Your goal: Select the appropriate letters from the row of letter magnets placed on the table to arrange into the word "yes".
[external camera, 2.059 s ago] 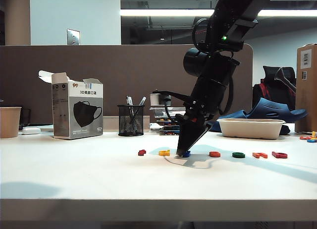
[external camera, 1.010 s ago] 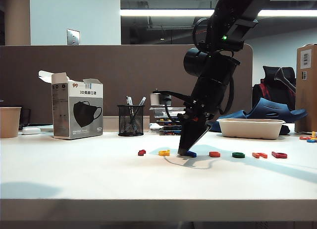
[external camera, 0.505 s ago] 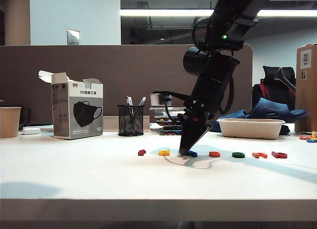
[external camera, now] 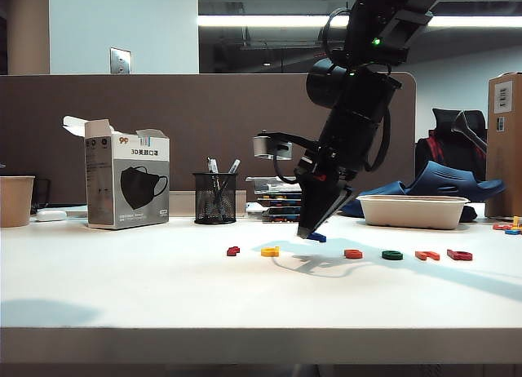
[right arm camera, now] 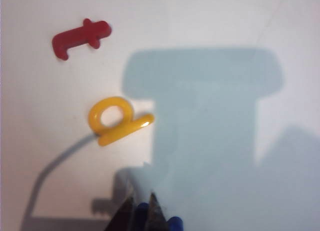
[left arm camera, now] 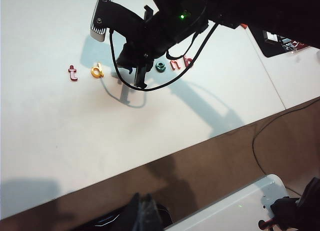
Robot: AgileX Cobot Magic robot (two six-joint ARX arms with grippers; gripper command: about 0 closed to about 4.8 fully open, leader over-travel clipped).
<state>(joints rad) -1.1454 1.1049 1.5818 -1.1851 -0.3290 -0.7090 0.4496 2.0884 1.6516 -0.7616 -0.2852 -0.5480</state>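
The one blue letter [external camera: 317, 237] has risen in the right pincer [external camera: 307, 233]; six others lie tabled.

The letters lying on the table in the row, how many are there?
6: dark red and yellow left of the right gripper; orange-red, green, orange, red on its right. The blue one is held up, off the table.

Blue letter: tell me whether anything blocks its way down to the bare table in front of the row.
Nothing visible does. The right gripper is shut on the blue letter, lifted above the row. The table in front of the row lies bare; the yellow letter and orange-red letter sit to either side.
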